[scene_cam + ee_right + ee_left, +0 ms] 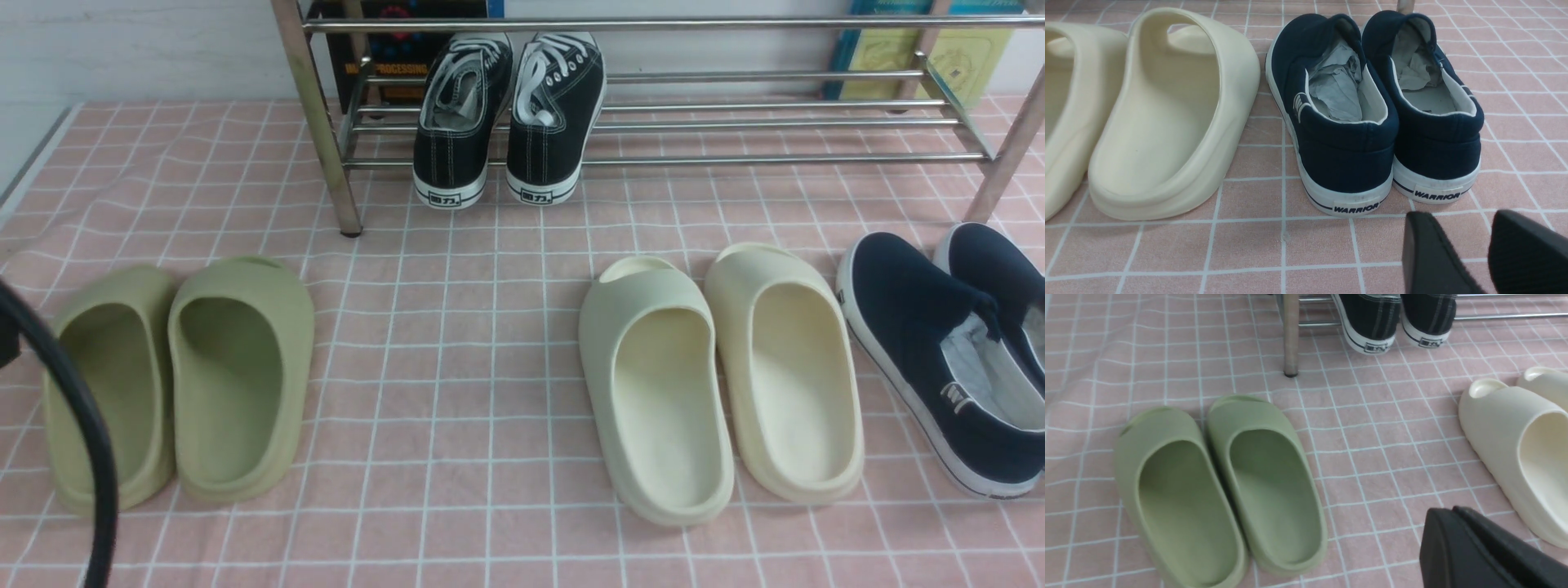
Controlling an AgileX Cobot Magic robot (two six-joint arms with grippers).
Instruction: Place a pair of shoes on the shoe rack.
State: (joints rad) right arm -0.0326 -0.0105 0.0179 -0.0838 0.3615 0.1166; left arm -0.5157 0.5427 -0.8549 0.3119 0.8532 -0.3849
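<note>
Nearest the front camera on the left, a black cable [77,425] curves across the olive slides [180,380], which sit side by side on the near left of the pink checked cloth [457,392]. The left gripper [1457,547] hangs high over the cloth between those slides and the cream ones; its two dark pads look pressed together with nothing between them. Right of centre lie the cream slides [718,376], then the navy slip-ons [947,351] at the far right edge, stuffed with paper. The right gripper [1488,253] hovers just behind their heels, its pads parted with a gap and empty.

The pair of shoes [510,114] already stands on the lower bars of the shoe rack [735,122], toward its left end, toes away, heels jutting slightly over the front bar. By my reading the placing is done; what remains is to keep both arms clear of the rack legs and leave the other footwear unmoved.

The cloth is wrinkled at far left. Behind the rack, a pale wall and some boxes
</note>
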